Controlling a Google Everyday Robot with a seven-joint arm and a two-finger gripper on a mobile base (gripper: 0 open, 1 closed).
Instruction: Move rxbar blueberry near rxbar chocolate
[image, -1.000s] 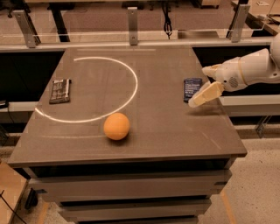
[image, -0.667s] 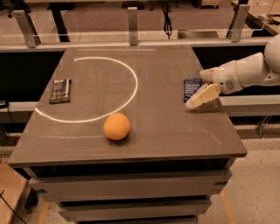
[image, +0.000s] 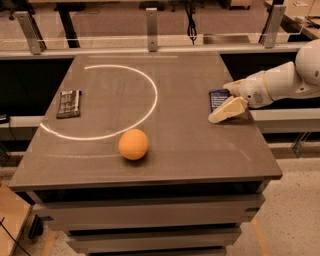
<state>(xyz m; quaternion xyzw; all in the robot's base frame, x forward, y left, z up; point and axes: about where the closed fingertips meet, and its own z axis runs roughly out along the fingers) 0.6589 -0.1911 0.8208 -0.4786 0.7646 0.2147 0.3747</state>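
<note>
Blue bar (image: 217, 97): far right, ungrasped.
Brown bar (image: 69, 103): far left, well apart from it.
Gripper (image: 225, 102): at blue bar, jaws spread.
Left: grasp, carry across; 0 steps done.

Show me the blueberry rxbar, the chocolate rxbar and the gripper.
rxbar blueberry (image: 217, 97): camera view, exposed left part of the wrapper.
rxbar chocolate (image: 68, 103): camera view, centre of the wrapper.
gripper (image: 225, 104): camera view, its front end, at the rxbar blueberry on the right.
</note>
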